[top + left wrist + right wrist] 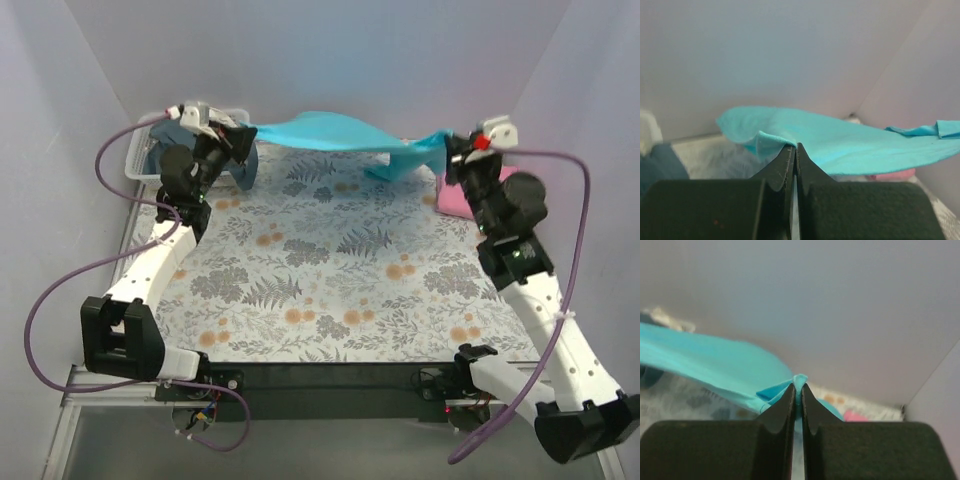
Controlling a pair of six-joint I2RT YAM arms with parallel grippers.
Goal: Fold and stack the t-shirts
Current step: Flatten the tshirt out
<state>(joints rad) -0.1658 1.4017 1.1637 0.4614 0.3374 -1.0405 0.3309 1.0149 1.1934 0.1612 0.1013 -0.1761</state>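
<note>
The turquoise t-shirt (330,132) hangs stretched in the air across the back of the table, held at both ends. My left gripper (243,133) is shut on its left edge; the left wrist view shows the cloth (850,142) pinched at the fingertips (796,150). My right gripper (452,145) is shut on its right end, with a bunched fold (801,380) between the jaws. The pink t-shirt (455,198) lies at the back right, partly hidden behind the right arm; it also shows in the right wrist view (855,416).
A clear plastic bin (145,160) stands at the back left with dark blue cloth (245,170) hanging at its side. The floral table cover (330,270) spans the table. Walls close in behind and at both sides.
</note>
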